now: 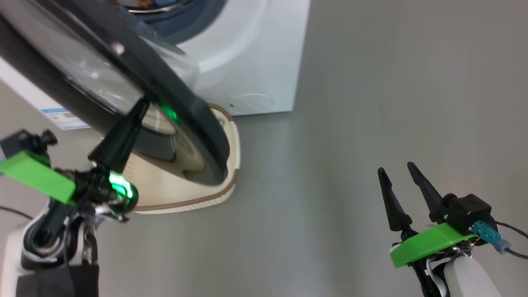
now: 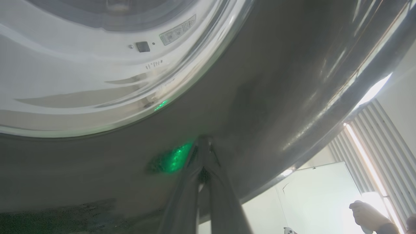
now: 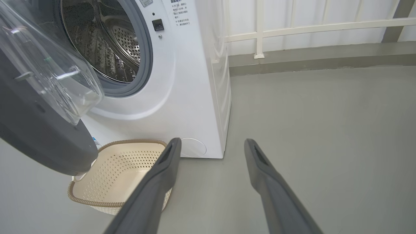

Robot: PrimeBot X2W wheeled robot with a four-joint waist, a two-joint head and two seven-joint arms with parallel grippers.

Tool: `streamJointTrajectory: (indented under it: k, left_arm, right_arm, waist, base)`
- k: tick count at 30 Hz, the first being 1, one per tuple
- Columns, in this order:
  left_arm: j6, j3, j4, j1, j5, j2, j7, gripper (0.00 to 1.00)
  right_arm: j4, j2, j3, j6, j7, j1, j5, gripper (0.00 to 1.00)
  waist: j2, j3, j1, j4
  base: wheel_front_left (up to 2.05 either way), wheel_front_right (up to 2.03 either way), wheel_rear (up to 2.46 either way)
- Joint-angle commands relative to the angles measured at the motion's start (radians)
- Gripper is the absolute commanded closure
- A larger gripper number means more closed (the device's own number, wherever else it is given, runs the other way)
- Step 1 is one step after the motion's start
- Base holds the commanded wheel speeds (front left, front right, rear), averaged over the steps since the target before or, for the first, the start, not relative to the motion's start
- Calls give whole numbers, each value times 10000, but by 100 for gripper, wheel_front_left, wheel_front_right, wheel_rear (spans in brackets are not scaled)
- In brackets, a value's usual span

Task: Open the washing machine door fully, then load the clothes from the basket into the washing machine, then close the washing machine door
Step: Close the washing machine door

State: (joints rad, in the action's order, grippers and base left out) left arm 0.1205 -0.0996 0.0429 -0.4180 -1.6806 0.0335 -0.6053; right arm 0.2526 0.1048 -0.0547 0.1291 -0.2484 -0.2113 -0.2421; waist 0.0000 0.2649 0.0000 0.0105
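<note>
The washing machine door (image 1: 194, 117) stands part open, its black rim and glass bowl hanging over the basket (image 1: 194, 202). My left gripper (image 1: 142, 105) is shut, its fingertips (image 2: 204, 139) touching the door's glossy outer rim (image 2: 276, 81). My right gripper (image 1: 395, 167) is open and holds nothing, low over the floor to the right. In the right wrist view it (image 3: 212, 140) points at the washing machine (image 3: 188, 97), whose steel drum (image 3: 107, 42) shows past the door (image 3: 32, 130). What I see of the inside of the cream basket (image 3: 130, 142) looks bare. The clothes are out of view.
Grey floor spreads open to the right of the machine (image 1: 247, 53). A white railing (image 3: 292, 29) runs along the back wall. A person's hand (image 2: 367, 214) shows at the lower right of the left wrist view. A round low hatch (image 3: 193, 148) sits on the machine's front.
</note>
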Motion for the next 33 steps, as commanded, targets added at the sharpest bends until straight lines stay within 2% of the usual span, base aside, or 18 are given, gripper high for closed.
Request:
streamJointTrajectory:
  k: [1,9,16,23,33]
  left_arm:
    - [99,-192,-282,-425,39,169,30,100]
    - [100,-331,138,-1411,395,168,500,100]
    - [101,-617,677,-2195,656,178,926,100]
    - [101,-710,736,-2347,583,175,1038,100]
    - [101,-584,545,-1635,550,170,1282,100]
  right_arm:
    - [-209,-38,-223,16,-100,-218,-97,0]
    - [-212,-175,-197,16,-128,-462,-112,0]
    - [-404,-286,-125,16,-132,-554,-78,0]
    - [-390,-347,-1,16,-132,-616,-35,0]
    - [-202,-315,-70,16,-133,-525,-18,0]
  waist:
    - [0,408,0,-468]
    - [0,1001,0,-1119]
    - [0,1324,0,-1319]
    - [0,1286,0,-1159]
    - [0,529,0,-674]
  base:
    - [0,0,0]
    - [0,0,0]
    - [0,0,0]
    - [0,0,0]
    - [0,0,0]
